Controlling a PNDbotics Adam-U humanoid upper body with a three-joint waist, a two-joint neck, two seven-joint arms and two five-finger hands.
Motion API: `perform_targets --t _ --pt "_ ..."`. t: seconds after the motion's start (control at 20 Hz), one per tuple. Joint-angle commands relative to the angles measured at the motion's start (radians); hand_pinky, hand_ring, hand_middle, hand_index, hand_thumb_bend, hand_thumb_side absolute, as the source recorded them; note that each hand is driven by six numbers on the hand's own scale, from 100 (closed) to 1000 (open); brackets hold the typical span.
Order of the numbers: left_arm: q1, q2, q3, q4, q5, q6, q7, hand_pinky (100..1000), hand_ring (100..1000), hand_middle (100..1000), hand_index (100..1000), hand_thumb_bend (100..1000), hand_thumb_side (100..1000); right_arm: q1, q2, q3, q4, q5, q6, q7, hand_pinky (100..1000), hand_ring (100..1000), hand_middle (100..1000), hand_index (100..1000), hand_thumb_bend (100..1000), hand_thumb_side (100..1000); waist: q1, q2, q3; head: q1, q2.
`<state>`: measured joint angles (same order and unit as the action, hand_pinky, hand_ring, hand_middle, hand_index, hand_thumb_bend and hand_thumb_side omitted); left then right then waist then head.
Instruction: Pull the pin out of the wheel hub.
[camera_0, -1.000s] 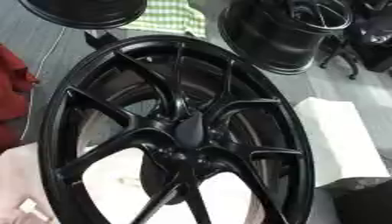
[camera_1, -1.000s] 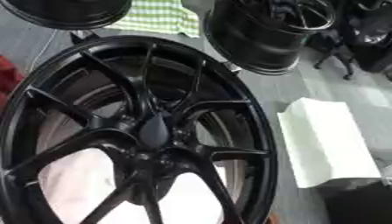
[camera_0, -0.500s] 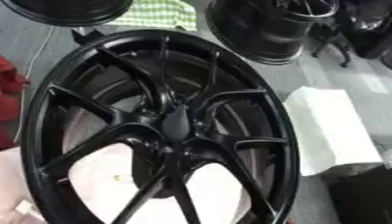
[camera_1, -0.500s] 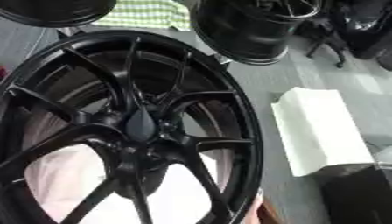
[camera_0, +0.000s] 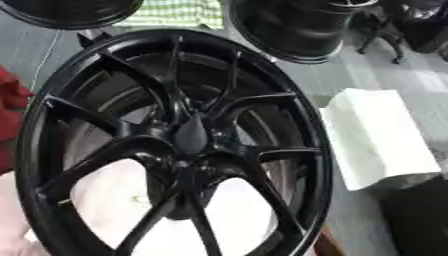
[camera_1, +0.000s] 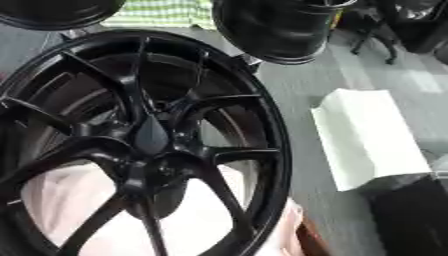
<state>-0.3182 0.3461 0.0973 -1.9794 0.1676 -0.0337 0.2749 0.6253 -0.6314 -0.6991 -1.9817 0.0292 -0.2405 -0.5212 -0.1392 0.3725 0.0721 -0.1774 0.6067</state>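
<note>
wheel (camera_0: 175, 145): glossy black metal | block (camera_0: 376, 137): matt white, smooth

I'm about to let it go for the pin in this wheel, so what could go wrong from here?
Neither robot hand shows in either view, so any reach starts unseen. The black wheel fills the picture, and its hub is black on black: I cannot make out a pin there, so a hand might close on a spoke instead. A white block lies close to the wheel's right, and a second black wheel stands behind, where an incoming right arm could knock either.
</note>
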Motion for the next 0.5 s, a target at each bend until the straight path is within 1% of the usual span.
perform_targets --t 0.05,0.1,0.2,0.25,0.3,0.35,0.4,0.45,0.5 --pt "-0.004 0.002 0.009 -0.021 0.004 0.003 0.005 711 729 626 819 137 790 0.007 0.049 0.011 -0.018 0.060 0.005 0.012 816 742 419 612 100 100 0.015 -0.028 -0.009 0.005 0.009" --pt "-0.004 0.000 0.008 -0.021 0.005 0.004 0.005 711 729 626 819 135 788 0.006 0.066 0.019 -0.018 0.077 0.015 0.022 825 768 471 657 100 100 0.022 -0.030 -0.014 0.005 0.013" --pt "-0.002 -0.004 0.007 -0.021 0.008 0.005 0.005 711 729 626 819 134 788 0.003 0.093 0.036 -0.018 0.106 0.040 0.046 836 799 538 713 100 100 0.035 -0.034 -0.023 0.005 0.022" --pt "0.001 -0.007 0.007 -0.021 0.009 0.006 0.005 710 729 626 820 133 789 0.002 0.103 0.044 -0.018 0.123 0.053 0.063 849 837 621 782 100 100 0.043 -0.037 -0.028 0.006 0.026" --pt "0.004 -0.010 0.007 -0.021 0.009 0.008 0.006 710 729 626 820 132 789 0.001 0.113 0.052 -0.018 0.147 0.072 0.083 856 859 667 809 100 100 0.051 -0.039 -0.033 0.009 0.031" --pt "0.007 -0.012 0.007 -0.021 0.010 0.010 0.006 710 729 626 820 130 789 -0.002 0.120 0.058 -0.018 0.170 0.089 0.101 870 900 745 861 100 100 0.059 -0.041 -0.038 0.011 0.035" --pt "0.009 -0.014 0.007 -0.021 0.010 0.011 0.006 710 729 626 820 129 788 -0.005 0.127 0.063 -0.018 0.192 0.103 0.118 874 914 768 876 100 100 0.066 -0.043 -0.042 0.014 0.040" --pt "0.011 -0.016 0.007 -0.021 0.011 0.012 0.006 709 729 626 820 127 788 -0.008 0.134 0.070 -0.018 0.214 0.111 0.135 895 967 844 938 100 100 0.073 -0.045 -0.046 0.017 0.043" --pt "0.014 -0.018 0.008 -0.021 0.011 0.013 0.007 709 729 626 820 126 788 -0.013 0.141 0.079 -0.018 0.237 0.110 0.155 902 983 865 953 100 100 0.082 -0.047 -0.051 0.020 0.045"
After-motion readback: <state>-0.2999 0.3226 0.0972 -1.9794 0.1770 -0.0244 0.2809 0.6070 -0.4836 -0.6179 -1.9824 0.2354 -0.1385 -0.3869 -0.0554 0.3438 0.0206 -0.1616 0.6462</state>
